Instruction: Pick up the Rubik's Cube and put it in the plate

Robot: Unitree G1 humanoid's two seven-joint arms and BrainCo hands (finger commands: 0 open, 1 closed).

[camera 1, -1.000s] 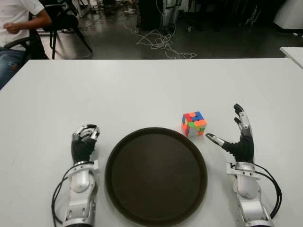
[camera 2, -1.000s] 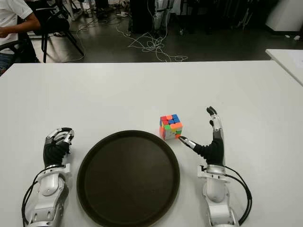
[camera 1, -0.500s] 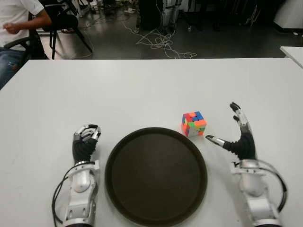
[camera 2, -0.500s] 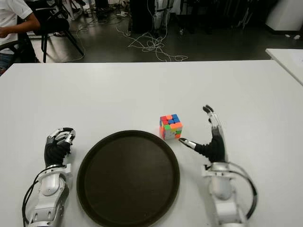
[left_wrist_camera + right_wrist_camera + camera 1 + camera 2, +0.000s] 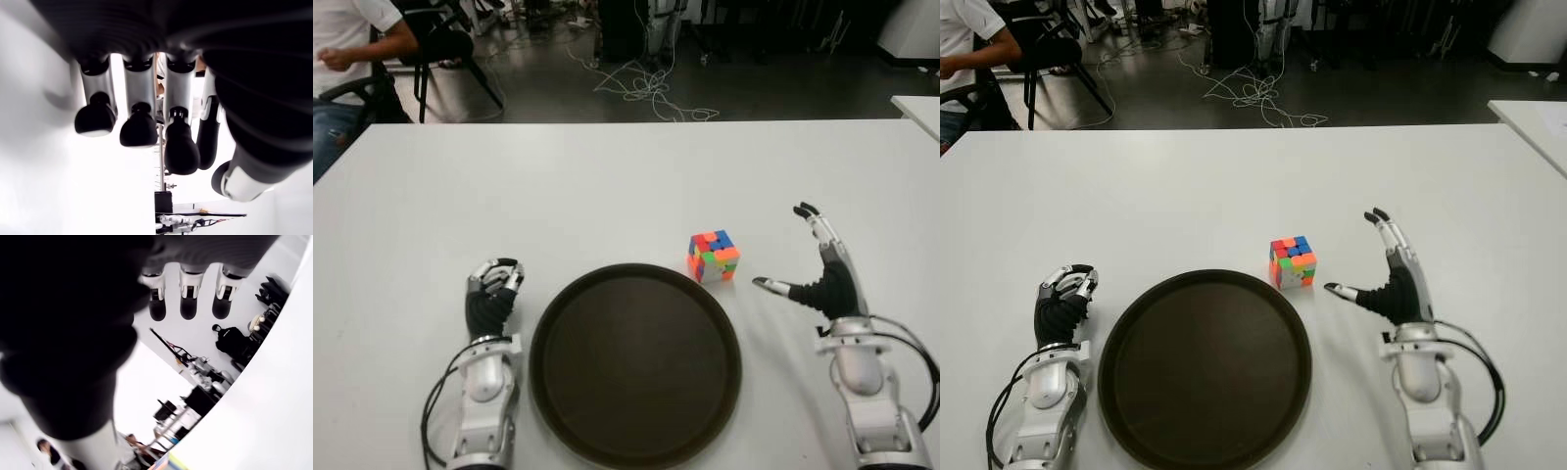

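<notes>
Rubik's Cube point(image 5: 714, 256): sits on the counter point(image 5: 607, 186), just beyond the plate's far right rim, untouched.
Plate point(image 5: 635, 362): dark, round, holds nothing.
Right hand point(image 5: 818, 279): fingers spread, empty; it has drifted rightward, away from the cube, thumb no longer nearly touching it.
Meaning: grasp not begun; approach needs redoing.
Left hand point(image 5: 491, 297): curled, empty, left of plate.

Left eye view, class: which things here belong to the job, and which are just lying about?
Job: multicoloured Rubik's Cube; round dark brown plate; open right hand, beside the cube.
Lying about: white table; curled left hand; floor cables; seated person.
</notes>
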